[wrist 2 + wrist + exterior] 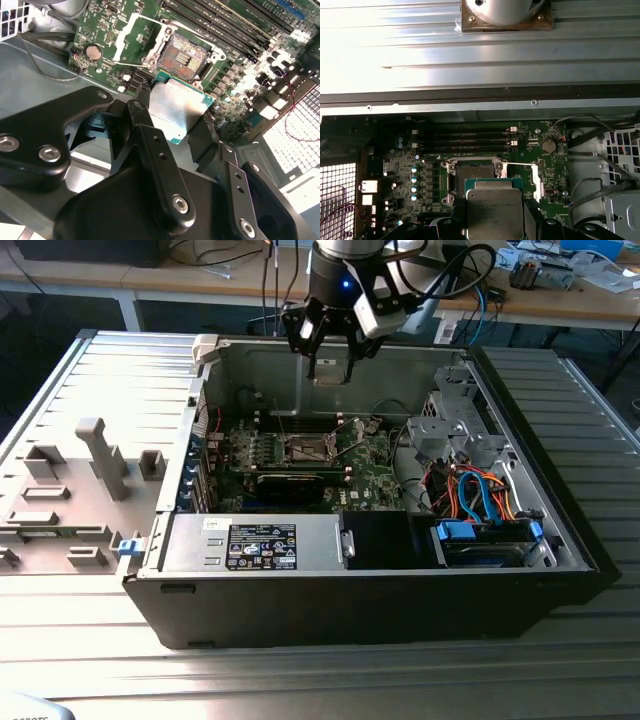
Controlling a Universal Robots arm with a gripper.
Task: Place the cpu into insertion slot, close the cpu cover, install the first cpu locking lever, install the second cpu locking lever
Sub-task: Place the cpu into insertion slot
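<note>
While hanging over the bare socket pins (180, 59) with gripper (174, 122) clamped on the cpu (176, 107), could mash them if lowered crooked.

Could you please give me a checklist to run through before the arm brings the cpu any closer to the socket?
1. Grip: the cpu is pinched by two opposite edges in the claw: ok.
2. The socket is empty, its contacts bare: ok.
3. The cpu cover is swung open, off the socket: ok.
4. The cpu's corner marks match the socket's: cannot tell.
5. The black cables lie off to the side of the socket: ok.
</note>
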